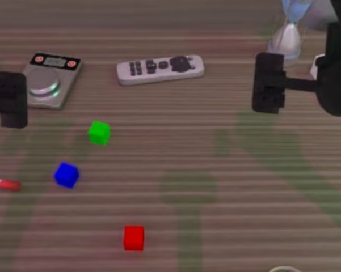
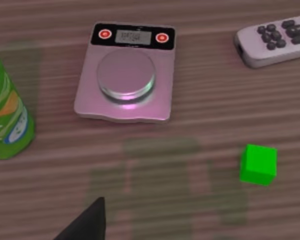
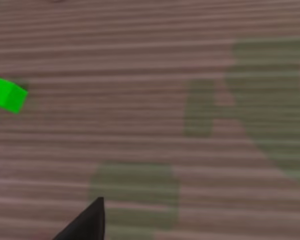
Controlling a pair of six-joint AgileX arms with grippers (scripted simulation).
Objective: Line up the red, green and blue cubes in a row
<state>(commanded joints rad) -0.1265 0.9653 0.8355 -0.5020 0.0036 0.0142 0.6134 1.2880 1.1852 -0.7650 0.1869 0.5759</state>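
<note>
Waiting above three scattered cubes, we hold nothing.
Our left gripper [image 1: 11, 100] and right gripper [image 1: 269, 83] sit at the frame's upper edges; their spread we cannot tell. The green cube [image 1: 99, 132], blue cube [image 1: 66, 174] and red cube [image 1: 134, 238] form no row yet.

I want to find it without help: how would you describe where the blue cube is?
Start at the silver kitchen scale near the table's left edge in the top view. Below it sits the green cube, and lower left of that the blue cube. It alone is deep blue, right of the pen.

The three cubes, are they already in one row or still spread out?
Still spread out. In the top view the green cube, blue cube and red cube lie apart and form a triangle, no straight line.
</note>
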